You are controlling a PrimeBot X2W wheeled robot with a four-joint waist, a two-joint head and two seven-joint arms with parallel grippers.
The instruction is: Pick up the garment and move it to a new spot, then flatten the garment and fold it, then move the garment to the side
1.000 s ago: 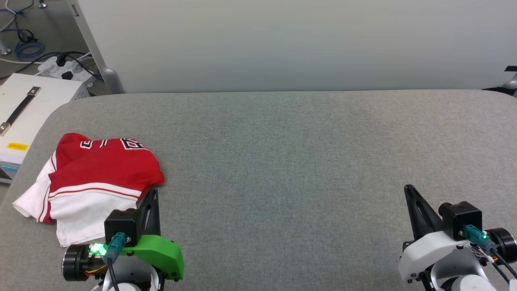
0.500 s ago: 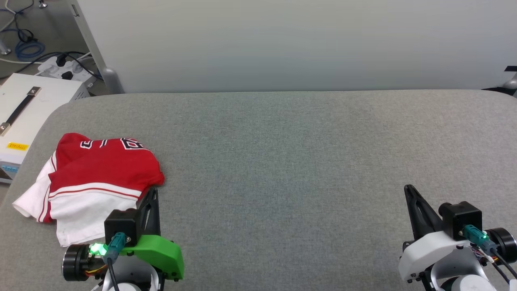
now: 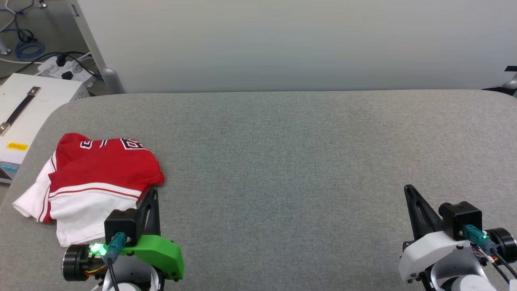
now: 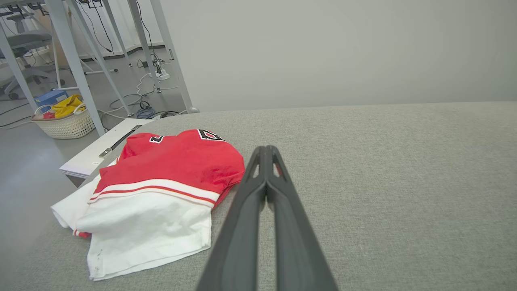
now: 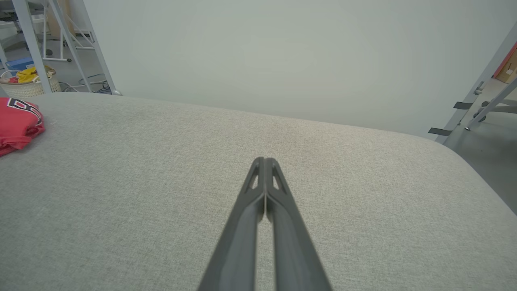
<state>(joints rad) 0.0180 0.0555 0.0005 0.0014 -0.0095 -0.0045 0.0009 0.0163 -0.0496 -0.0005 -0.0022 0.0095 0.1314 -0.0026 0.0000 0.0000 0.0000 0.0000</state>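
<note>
The garment (image 3: 97, 173), a red jersey with white sleeves and striped trim, lies folded in a bundle at the left end of the grey table (image 3: 282, 161). Black white-edged lettering shows along its far edge. My left gripper (image 3: 152, 190) is shut and empty, its tips just at the garment's near right corner. In the left wrist view the garment (image 4: 169, 173) lies left of the closed left gripper (image 4: 266, 148). My right gripper (image 3: 408, 188) is shut and empty at the lower right, far from the garment. The right wrist view shows the right gripper (image 5: 264, 161) closed over bare table, the garment (image 5: 18, 121) at the far left.
A white case with a black handle (image 3: 24, 113) stands off the table's left edge, with cables and a power strip (image 3: 64, 68) on the floor behind. A pale wall panel (image 3: 282, 44) runs behind the table. A basket of clothes (image 4: 64, 119) sits on the floor.
</note>
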